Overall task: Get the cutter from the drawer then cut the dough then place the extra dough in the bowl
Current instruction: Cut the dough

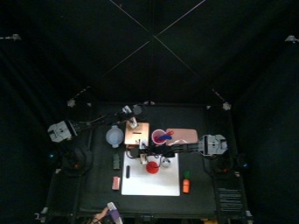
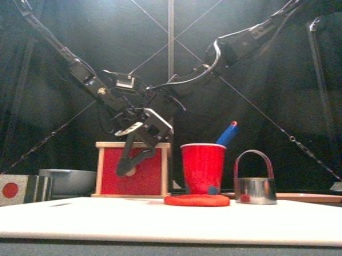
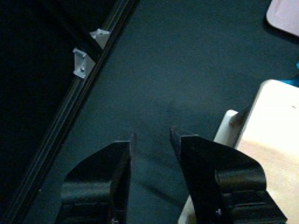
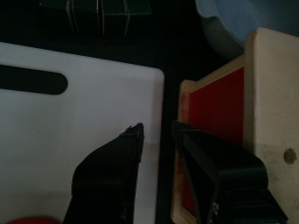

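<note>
Dough (image 2: 197, 199), a whole red disc, lies uncut on the white board (image 2: 80, 218) nearest the front. Behind it, the cutter (image 2: 254, 178) stands already out, beside a red cup (image 2: 205, 168). Farther back, the right hand (image 4: 158, 129), narrow and empty, faces the red drawer front (image 2: 158, 172). The left hand (image 3: 152, 136), also narrow and empty, hangs beside the box (image 4: 274, 96). Cutting and filling the bowl (image 4: 216, 31) seem to remain.

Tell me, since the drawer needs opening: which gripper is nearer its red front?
Right. Right gripper is at the drawer front; left gripper is over bare table beside the box.
</note>
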{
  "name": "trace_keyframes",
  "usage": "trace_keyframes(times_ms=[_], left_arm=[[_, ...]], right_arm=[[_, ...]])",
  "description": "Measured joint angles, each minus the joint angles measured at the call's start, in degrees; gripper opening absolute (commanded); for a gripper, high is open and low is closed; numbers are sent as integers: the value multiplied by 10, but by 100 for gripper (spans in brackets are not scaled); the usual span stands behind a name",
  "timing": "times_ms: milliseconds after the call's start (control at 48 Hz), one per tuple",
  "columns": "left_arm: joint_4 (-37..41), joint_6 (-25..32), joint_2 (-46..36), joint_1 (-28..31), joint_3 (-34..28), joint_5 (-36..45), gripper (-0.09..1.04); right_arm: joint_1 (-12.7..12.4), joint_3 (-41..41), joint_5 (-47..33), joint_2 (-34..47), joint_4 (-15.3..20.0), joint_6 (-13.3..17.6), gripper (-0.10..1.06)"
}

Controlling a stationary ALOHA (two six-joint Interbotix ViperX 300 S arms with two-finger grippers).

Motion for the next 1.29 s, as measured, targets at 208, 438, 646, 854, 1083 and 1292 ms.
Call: trace_keyframes(times_ms=[208, 438, 646, 854, 1083, 1292], left_arm=[[-4, 2, -65, 0, 41, -105, 77], [-29, 1, -153, -85, 152, -267, 77], [-52, 4, -224, -180, 236, -416, 77], [-54, 3, -229, -244, 276, -469, 77], [-69, 4, -229, -254, 280, -474, 77], [-74, 3, -228, -264, 290, -475, 77]], right_arm=[[37, 56, 72, -98, 66, -2, 73], [36, 147, 173, -226, 123, 1, 73], [36, 227, 229, -294, 155, 2, 73], [34, 263, 231, -296, 155, 2, 73], [27, 280, 207, -275, 142, 2, 73], [22, 283, 198, -258, 150, 1, 72]])
